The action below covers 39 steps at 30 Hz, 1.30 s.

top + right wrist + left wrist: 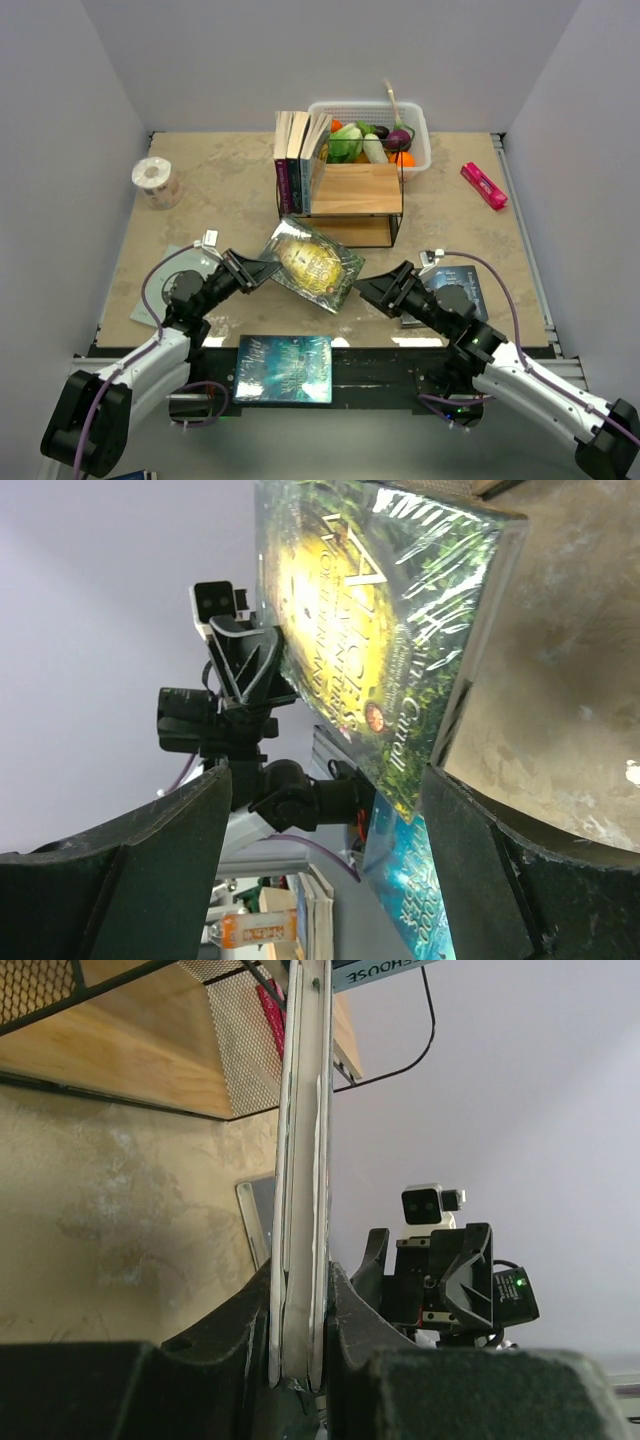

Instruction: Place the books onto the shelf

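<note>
Clamping left gripper (267,270): fingers pinched on green-gold paperback book (312,263)
Book axis: upper left to lower right
Right gripper (365,289): fingers apart, beside book

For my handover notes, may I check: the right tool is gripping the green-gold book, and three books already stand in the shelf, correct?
Not quite: the left tool grips the green-gold book, as the left wrist view shows; the right tool stands open beside it. Three books do stand in the shelf.
</note>
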{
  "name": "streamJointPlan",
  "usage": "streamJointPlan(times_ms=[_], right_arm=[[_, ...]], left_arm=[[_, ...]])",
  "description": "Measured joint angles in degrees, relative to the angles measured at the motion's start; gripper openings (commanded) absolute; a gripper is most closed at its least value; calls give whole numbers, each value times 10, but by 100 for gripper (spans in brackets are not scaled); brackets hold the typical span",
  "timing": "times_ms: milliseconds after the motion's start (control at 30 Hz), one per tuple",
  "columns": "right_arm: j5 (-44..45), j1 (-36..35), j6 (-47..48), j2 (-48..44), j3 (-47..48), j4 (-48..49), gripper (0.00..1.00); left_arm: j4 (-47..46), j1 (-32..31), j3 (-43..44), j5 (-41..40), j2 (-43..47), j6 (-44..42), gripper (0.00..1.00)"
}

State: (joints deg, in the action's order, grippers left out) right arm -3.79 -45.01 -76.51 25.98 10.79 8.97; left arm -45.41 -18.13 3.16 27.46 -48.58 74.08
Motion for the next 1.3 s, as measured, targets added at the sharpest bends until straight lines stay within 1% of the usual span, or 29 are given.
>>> streamJointPlan(times_ms=[267,400,567,700,800,900,933,1000,1033,1133,1233,1267,1300], right_arm=[[0,0,-9,-2,-50,13,79],[-1,0,-20,16,-79,50,78],[-3,0,-30,91,-82,147,76],[-6,0,-29,171,-82,233,74],[-23,0,-27,267,-81,307,71],[-35,-5,-28,352,-80,370,63],[-36,-7,-28,366,-79,386,57],[-37,-8,-28,394,-79,427,51],[-38,-9,-29,405,-79,449,44],[-38,-9,-26,428,-74,491,34],[-41,-7,-33,475,-65,552,19],[-43,-6,-38,494,-65,574,8],[-45,-5,-44,512,-65,595,1]], left_arm=[[-21,-4,-12,-16,2,30,0],[-33,-8,-12,-24,2,35,0],[-35,-12,-12,-29,-2,39,0],[-35,-19,-12,-37,-7,40,0],[-38,-24,-12,-41,-14,43,0],[-36,-28,-12,-44,-25,39,0],[-35,-29,-12,-47,-29,39,0],[-34,-31,-12,-50,-33,39,0],[-34,-33,-12,-52,-33,38,0],[-38,-36,-12,-55,-36,39,0],[-48,-38,-12,-63,-44,42,0],[-49,-37,-12,-68,-47,43,0],[-53,-36,-12,-73,-51,43,0]])
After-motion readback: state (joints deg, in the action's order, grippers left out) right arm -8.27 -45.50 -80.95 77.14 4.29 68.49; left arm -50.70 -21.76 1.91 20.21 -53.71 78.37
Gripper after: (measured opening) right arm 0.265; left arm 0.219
